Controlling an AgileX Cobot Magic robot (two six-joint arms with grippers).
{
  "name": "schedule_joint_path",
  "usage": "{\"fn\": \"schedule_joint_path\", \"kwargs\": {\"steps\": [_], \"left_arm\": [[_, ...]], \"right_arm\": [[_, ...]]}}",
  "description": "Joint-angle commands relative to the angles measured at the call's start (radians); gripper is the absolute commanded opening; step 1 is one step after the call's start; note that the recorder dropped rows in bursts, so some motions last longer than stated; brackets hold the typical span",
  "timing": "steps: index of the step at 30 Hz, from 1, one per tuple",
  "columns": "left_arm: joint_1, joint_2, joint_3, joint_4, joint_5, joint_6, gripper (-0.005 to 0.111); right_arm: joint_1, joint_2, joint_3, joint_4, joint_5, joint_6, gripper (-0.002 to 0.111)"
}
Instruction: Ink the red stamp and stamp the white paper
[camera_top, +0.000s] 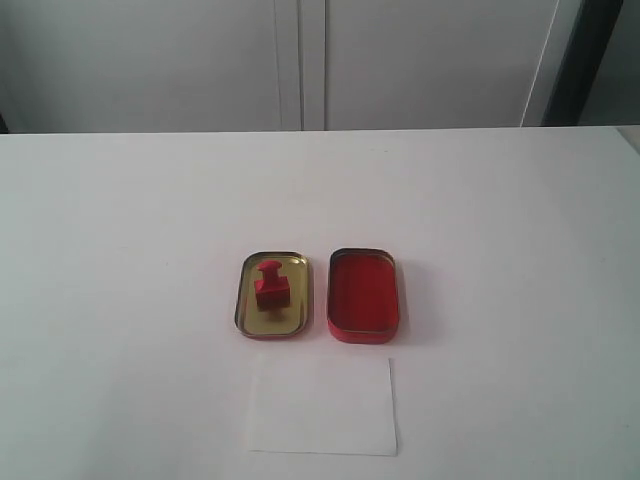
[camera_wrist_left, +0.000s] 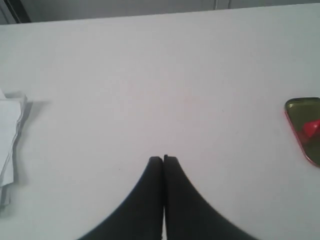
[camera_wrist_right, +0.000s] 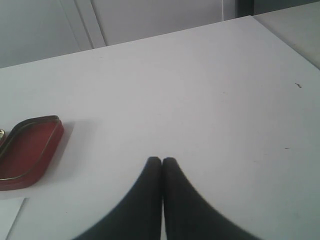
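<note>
The small red stamp stands upright inside a gold-lined tin lid at the table's middle. Right beside it lies the red ink tin, open, its pad facing up. The white paper lies flat just in front of both tins; no mark shows on it. Neither gripper appears in the exterior view. My left gripper is shut and empty over bare table, with the lid and a bit of the stamp far off to one side. My right gripper is shut and empty, the ink tin well away from it.
A stack of white sheets lies at the edge of the left wrist view. A corner of the paper shows in the right wrist view. The table's far edge meets grey cabinet doors behind.
</note>
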Motion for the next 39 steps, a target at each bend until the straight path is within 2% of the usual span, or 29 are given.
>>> {"fn": "schedule_joint_path", "kwargs": {"steps": [1,11,29,39], "left_arm": [[0.002,0.065,-0.038,-0.007,0.052,-0.028,0.000],[0.002,0.273,-0.163,-0.023,0.188,-0.034,0.000],[0.002,0.678,-0.332,-0.023,0.318,0.000,0.000],[0.002,0.885,-0.510,-0.033,0.448,0.116,0.000]], "right_arm": [[0.004,-0.005,0.001,-0.007,-0.013,-0.008,0.000],[0.004,-0.005,0.001,-0.007,-0.011,-0.008,0.000],[0.004,-0.005,0.001,-0.007,-0.011,-0.008,0.000],[0.004,-0.005,0.001,-0.007,-0.011,-0.008,0.000]]}}
